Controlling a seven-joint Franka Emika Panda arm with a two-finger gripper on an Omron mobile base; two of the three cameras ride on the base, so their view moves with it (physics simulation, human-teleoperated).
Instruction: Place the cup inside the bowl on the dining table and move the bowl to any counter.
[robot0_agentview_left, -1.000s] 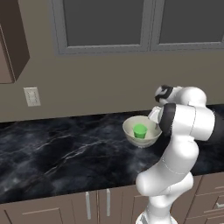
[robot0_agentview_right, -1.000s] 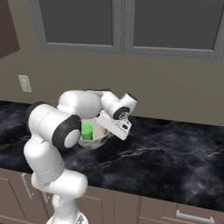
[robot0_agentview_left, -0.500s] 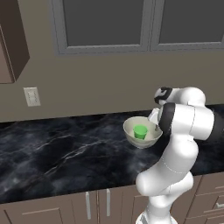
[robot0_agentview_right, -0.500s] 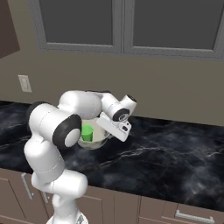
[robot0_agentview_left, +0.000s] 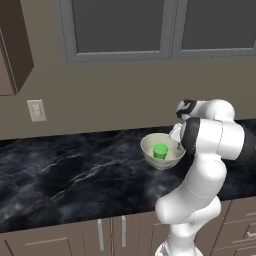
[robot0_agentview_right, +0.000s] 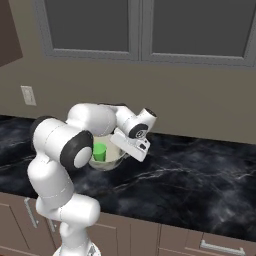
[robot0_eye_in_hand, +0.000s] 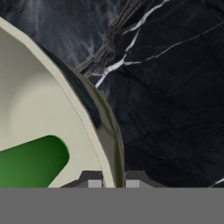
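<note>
Gripper (robot0_eye_in_hand: 110, 181) clamped on the rim of the bowl (robot0_agentview_left: 161, 154). Hand view: two dark fingertips (robot0_eye_in_hand: 92, 180) at 6 o'clock, one on each side of the thin cream wall, jaws nearly closed with only the rim between them. One tip sits inside the bowl, the other outside.

Bowl is at the counter (robot0_agentview_left: 75, 175), near the middle of the marble. In the left base view contact with the marble cannot be told for certain. Held at the rim on the side nearest the arm, roughly 3 o'clock of the bowl in that view.

Cup (robot0_agentview_left: 160, 150) is inside the bowl, green, upright or nearly so in the base views, close to the bowl's middle. In the hand view it shows as a green patch (robot0_eye_in_hand: 30, 164) at 8 o'clock, against the inner wall.

Right base view: bowl (robot0_agentview_right: 111, 160) partly hidden behind the forearm, cup (robot0_agentview_right: 99, 151) visible at its 9 o'clock side; the hand comes in from 3 o'clock, its fingers hidden here.

Surroundings: outlet (robot0_agentview_left: 36, 110) on the wall at 9 o'clock of the left base view, window (robot0_agentview_left: 150, 25) at 12 o'clock, cabinet doors (robot0_agentview_left: 110, 235) below the counter.
</note>
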